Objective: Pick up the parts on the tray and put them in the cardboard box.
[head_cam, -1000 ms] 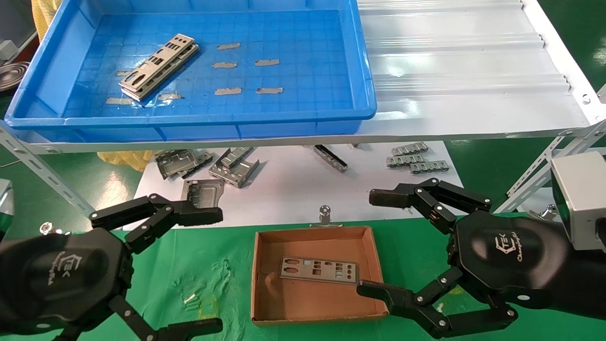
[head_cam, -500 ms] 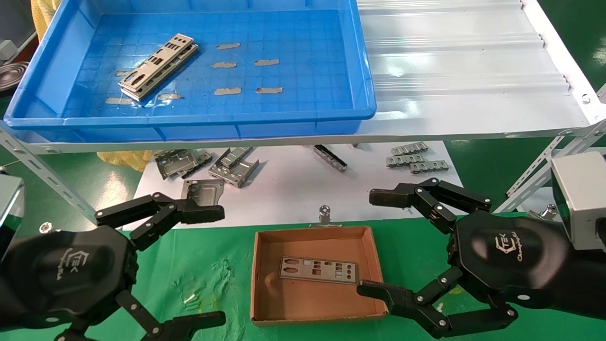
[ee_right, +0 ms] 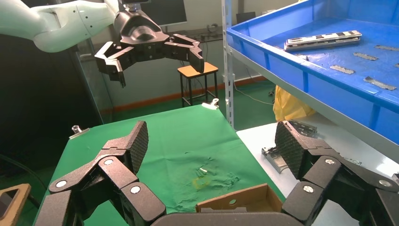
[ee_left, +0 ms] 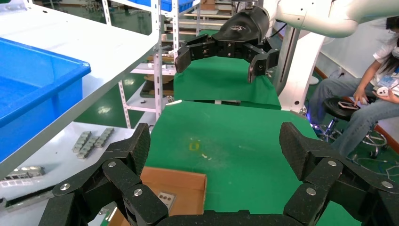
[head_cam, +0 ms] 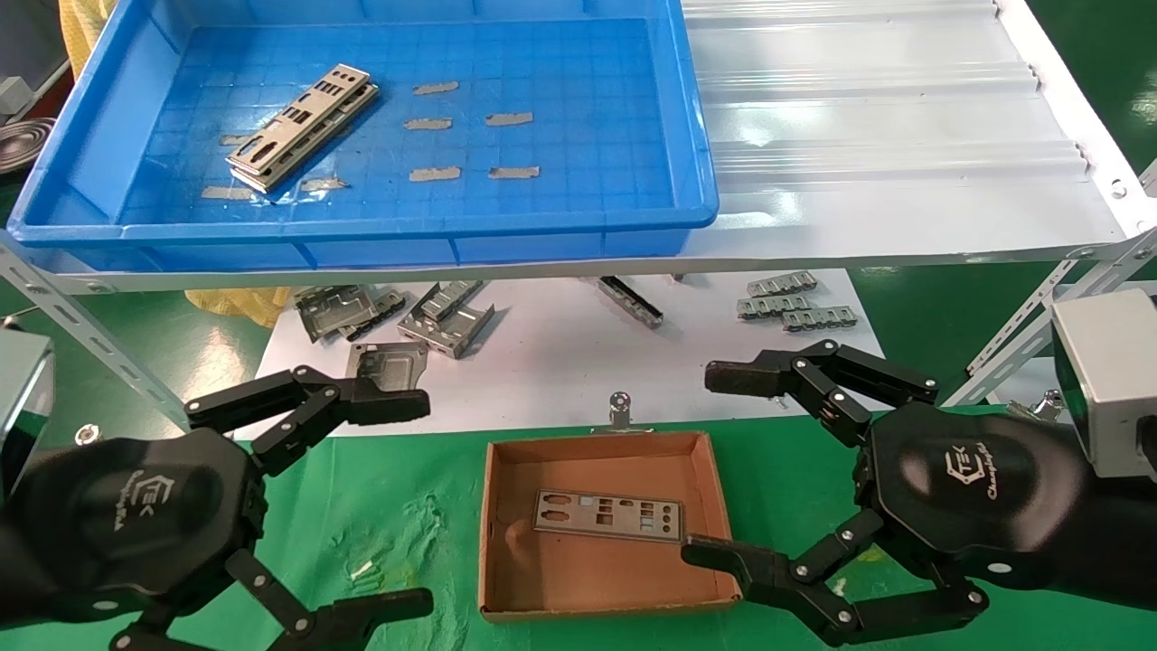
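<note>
While both grippers, left [head_cam: 411, 506] and right [head_cam: 714, 466], gape empty flanking the box [head_cam: 493, 542], parts [head_cam: 303, 127] lie near the tray's [head_cam: 362, 226] left edge.

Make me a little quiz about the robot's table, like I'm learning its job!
1. True or false: the cardboard box already holds one metal plate.
2. Where are the other metal plates? A) blue tray B) green cloth C) right gripper
3. Fill in: both the left gripper and the right gripper are ____ and hold nothing.

Key: 1 true; 2 A; 3 open.
</note>
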